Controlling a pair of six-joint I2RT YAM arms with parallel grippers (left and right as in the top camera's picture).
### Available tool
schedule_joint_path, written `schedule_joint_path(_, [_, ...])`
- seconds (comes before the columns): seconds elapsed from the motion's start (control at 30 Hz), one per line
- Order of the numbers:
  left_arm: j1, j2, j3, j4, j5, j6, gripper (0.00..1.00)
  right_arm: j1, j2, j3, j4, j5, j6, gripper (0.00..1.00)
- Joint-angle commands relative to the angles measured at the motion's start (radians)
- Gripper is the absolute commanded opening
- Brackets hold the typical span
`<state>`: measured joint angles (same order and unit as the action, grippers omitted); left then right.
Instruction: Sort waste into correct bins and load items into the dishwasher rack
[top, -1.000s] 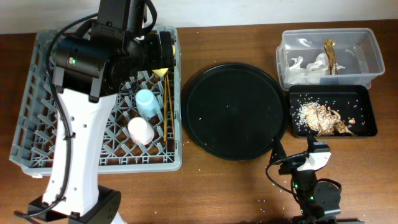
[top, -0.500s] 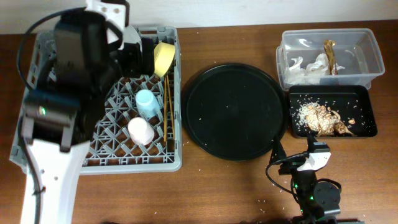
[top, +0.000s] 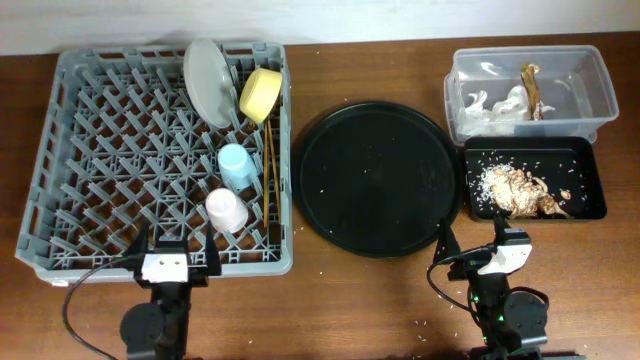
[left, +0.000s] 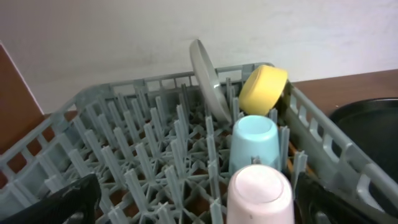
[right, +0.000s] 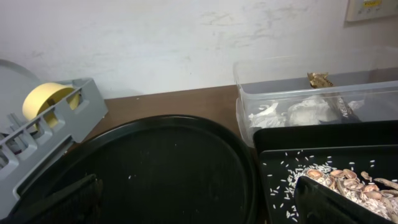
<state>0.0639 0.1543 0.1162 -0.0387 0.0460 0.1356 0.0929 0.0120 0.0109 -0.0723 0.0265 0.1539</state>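
My left gripper (left: 196, 193) and my right gripper (right: 196, 193) both are raised over the near edge of the desk (top: 330, 300). Each has its fingers (left: 62, 202) spread wide, with nothing between them.

The dishwasher rack (top: 60, 150) fills the left side of the desk. In its far right part the grey plate (top: 205, 80) stands on edge between pegs, and the yellow bowl (top: 260, 95) leans just beside it. The plate looks stiff and smooth, perhaps fragile, so I would take it by the rim. The blue cup (top: 235, 165) and the pink cup (top: 226, 210) stand mouth down, nearer to me. They seem light and slippery, and a grip across the wall is safest. The chopsticks (top: 270, 160) lie along the right wall of the rack. They are thin and roll easily.

At the far right corner is the clear tub (top: 590, 90), which holds the napkins (top: 505, 103), soft and almost weightless, and the brown wrapper (top: 533, 88), which is thin and crumples. Just before it, the black tray (top: 590, 165) holds the food scraps (top: 515, 188), probably crumbly and greasy, with rice grains (top: 500, 160) around. The round black tray (top: 370, 180) lies in the middle.

I judge the sorting nearly complete. Some pale specks on the round tray and on the desk are too small to identify. The chopsticks are half hidden by pegs, and the tub wall blurs the napkins.
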Motion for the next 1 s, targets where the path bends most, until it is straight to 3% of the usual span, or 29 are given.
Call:
schedule_joint_path(0.0, [0.043,-0.084,-0.093,0.042,0.018,0.017,0.99,0.006,-0.006,-0.005,-0.007,0.012,0.0,0.98])
schedule_joint_path(0.1, [0.047,-0.151,-0.108,-0.04,-0.008,0.019,0.99,0.006,-0.006,-0.005,-0.007,0.012,0.0,0.99])
schedule_joint_path(0.97, [0.047,-0.148,-0.108,-0.041,-0.008,0.019,0.99,0.006,-0.006,-0.005,-0.007,0.012,0.0,0.98])
